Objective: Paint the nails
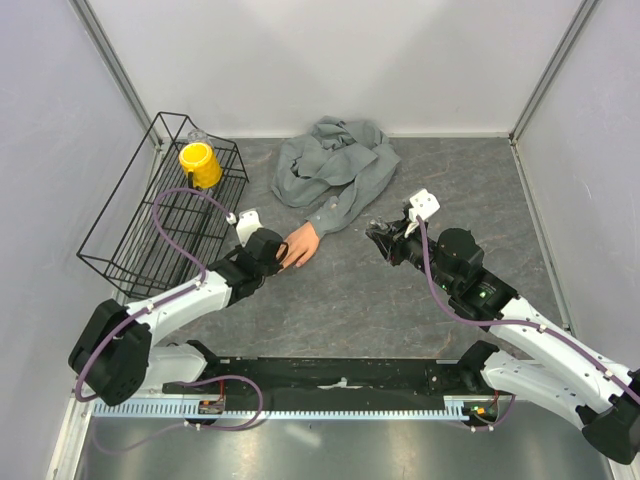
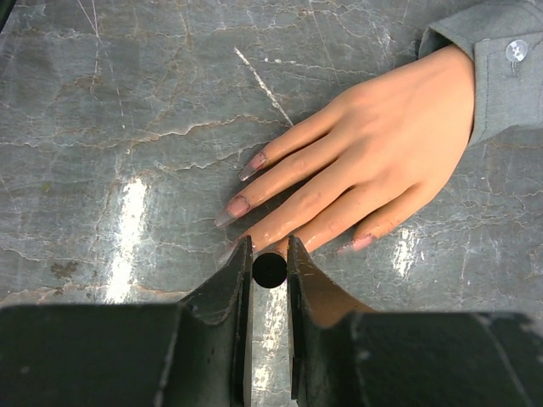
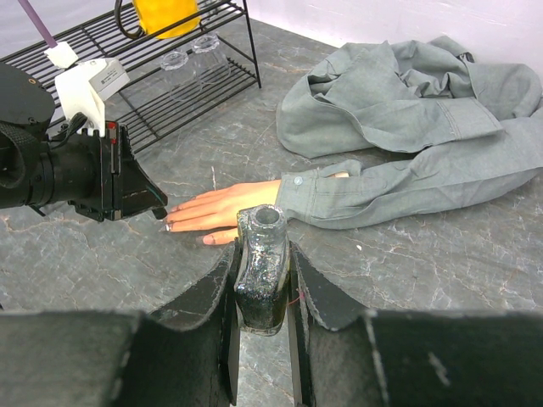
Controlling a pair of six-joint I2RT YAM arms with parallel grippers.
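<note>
The peach mannequin hand [image 1: 302,243] lies palm down on the grey table, its sleeve running back to the shirt. In the left wrist view the hand [image 2: 382,153] shows pale pinkish nails [image 2: 234,209] on long fingertips. My left gripper [image 2: 270,248] is shut on a black round brush cap [image 2: 270,270], seen end-on, right over the fingertips; in the top view it [image 1: 276,250] overlaps the fingers. My right gripper [image 3: 263,254] is shut on an open dark glittery polish bottle [image 3: 261,271], held upright to the right of the hand [image 3: 225,206]; it also shows in the top view [image 1: 382,236].
A crumpled grey shirt [image 1: 335,165] lies at the back centre. A black wire rack [image 1: 130,240] stands at the left with a yellow cup [image 1: 200,164] in it and clear glass jars [image 3: 175,61]. White walls enclose the table.
</note>
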